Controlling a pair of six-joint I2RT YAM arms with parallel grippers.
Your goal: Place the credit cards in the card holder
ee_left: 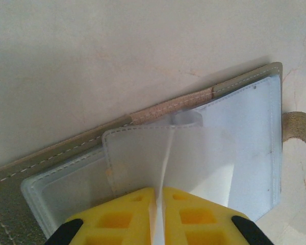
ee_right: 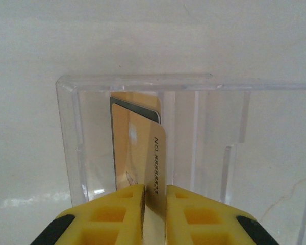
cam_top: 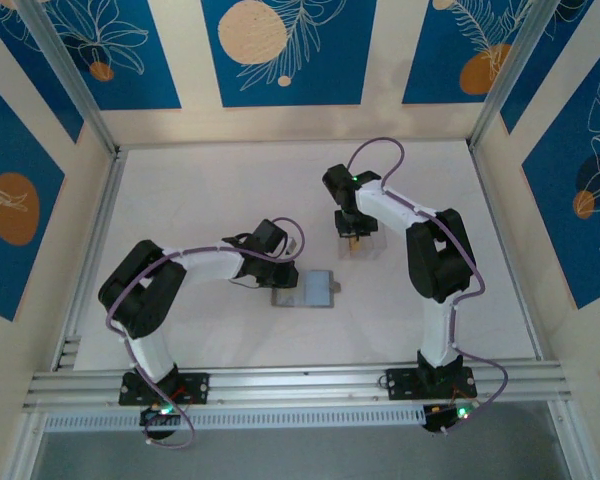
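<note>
on the left of the tabletop, the left gripper sits at the left edge of the card holder, which lies opened flat near the middle, between the two arms. in the left wrist view the left gripper has its jaws clenched on a thin clear pocket flap of the card holder, holding it raised off the pale bluish inside. the olive-grey outer cover with its stitched edge rests on the tabletop, and a small clasp tab sticks out at the right side. further right and a little farther back, near the holder but not touching it, the right gripper hangs over a clear plastic stand. in the right wrist view the right gripper has its jaws still slightly open around a pale credit card printed with a number. that card stands on edge inside the clear plastic stand, with a dark card just behind it.
</note>
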